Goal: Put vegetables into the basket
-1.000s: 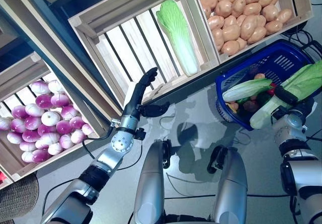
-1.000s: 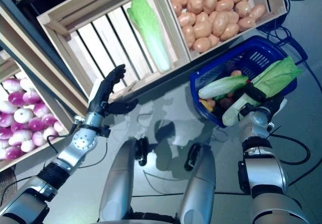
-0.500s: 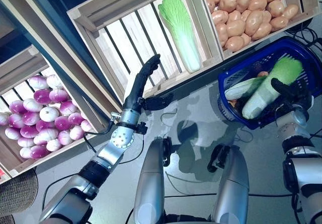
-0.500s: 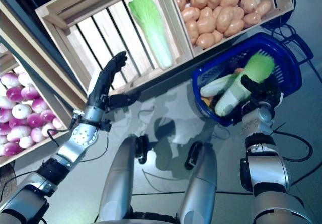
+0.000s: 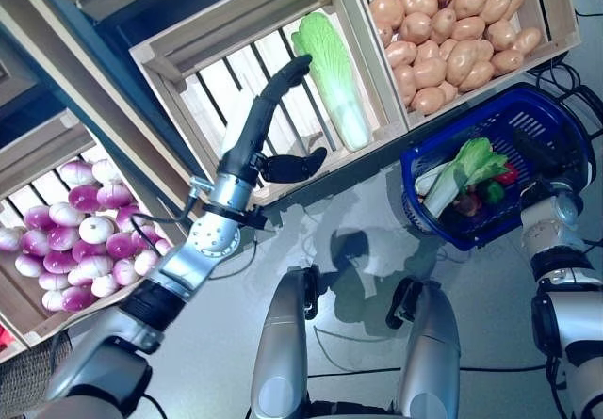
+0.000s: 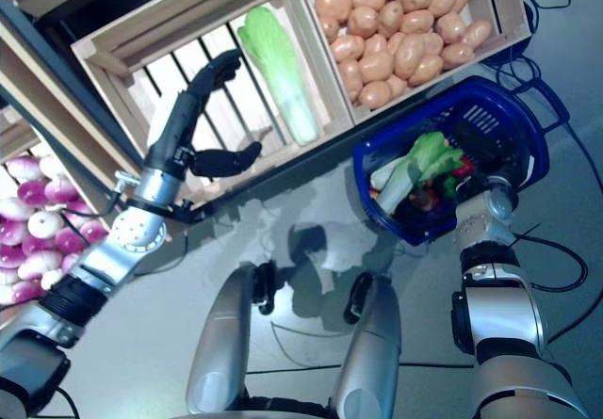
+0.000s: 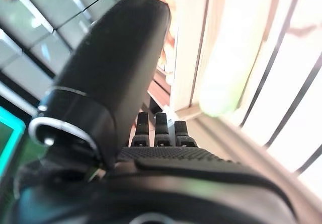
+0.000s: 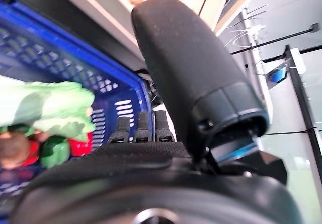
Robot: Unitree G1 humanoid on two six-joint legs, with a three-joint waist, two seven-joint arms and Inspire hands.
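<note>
The blue basket (image 5: 441, 235) stands on the floor at the right. In it lies a napa cabbage (image 5: 459, 171) on top of another one, with red and green vegetables beside them. My right hand (image 5: 551, 176) is at the basket's right rim, fingers straight and empty; its wrist view shows the cabbage off to the left of the hand. My left hand (image 5: 259, 127) reaches up into a wooden crate, open with the thumb spread. Its fingertips are just left of a napa cabbage (image 5: 332, 71) lying there, which also shows in the left wrist view (image 7: 226, 58).
The wooden crate (image 5: 283, 185) that my left hand is in has a raised front edge under my wrist. More crates of the stand lie to its left (image 5: 57, 146) and right (image 5: 556, 33). Grey floor (image 5: 358, 212) lies between stand and basket.
My right hand has let go of the napa cabbage, which now lies in the basket. My left hand has risen further into the crate, toward the cabbage there.
</note>
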